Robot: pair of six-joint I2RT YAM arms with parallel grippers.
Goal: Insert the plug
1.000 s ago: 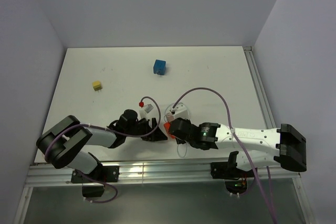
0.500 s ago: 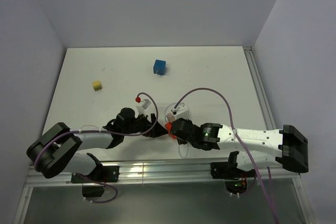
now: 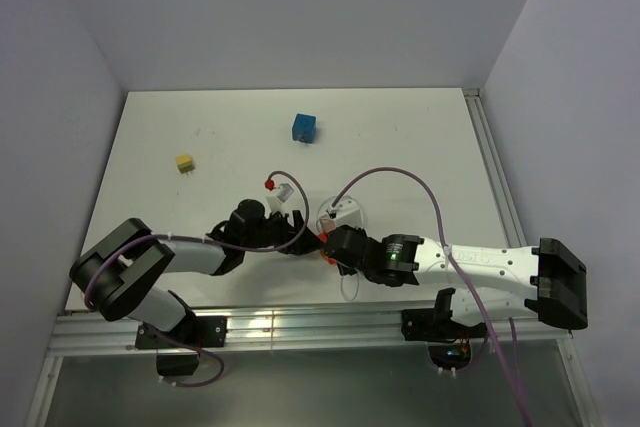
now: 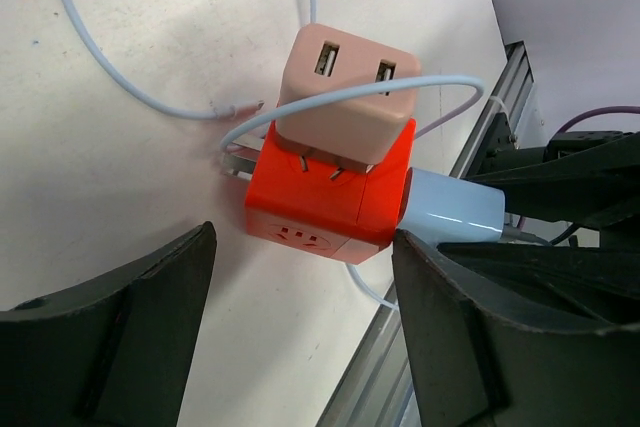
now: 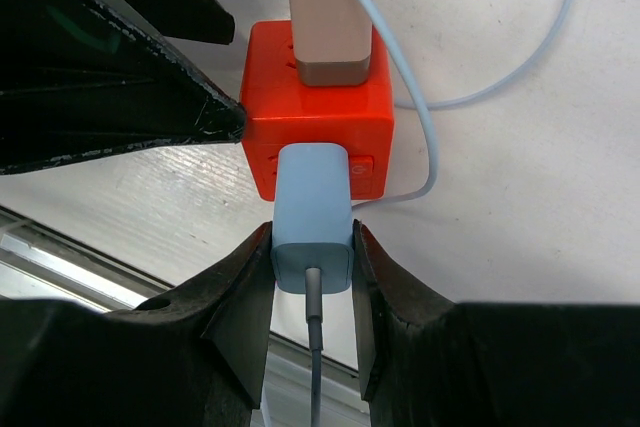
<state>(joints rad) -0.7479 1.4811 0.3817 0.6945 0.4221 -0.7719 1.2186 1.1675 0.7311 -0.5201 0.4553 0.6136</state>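
An orange cube socket (image 4: pixel 330 197) is held up above the white table, with a pink USB charger (image 4: pixel 345 97) plugged into one face. A light blue plug (image 5: pixel 313 227) sits with its front end in the cube's (image 5: pixel 318 137) near face. My right gripper (image 5: pixel 313 257) is shut on the blue plug's sides. My left gripper (image 4: pixel 300 287) is open, its fingers (image 4: pixel 110 337) spread either side of the cube, one tip against the cube's edge. In the top view the cube (image 3: pixel 322 240) lies between the left gripper (image 3: pixel 291 230) and the right gripper (image 3: pixel 336 244).
A thin pale blue cable (image 4: pixel 130 87) loops around the cube. My right gripper's white camera mount sits just behind it. A blue block (image 3: pixel 304 128) and a small yellow plug (image 3: pixel 184 162) lie farther back. The table's metal front rail (image 3: pixel 300 327) is close by.
My left gripper has shifted a little away from the front edge, beside the cube. The right gripper has stayed shut on the blue plug at the cube.
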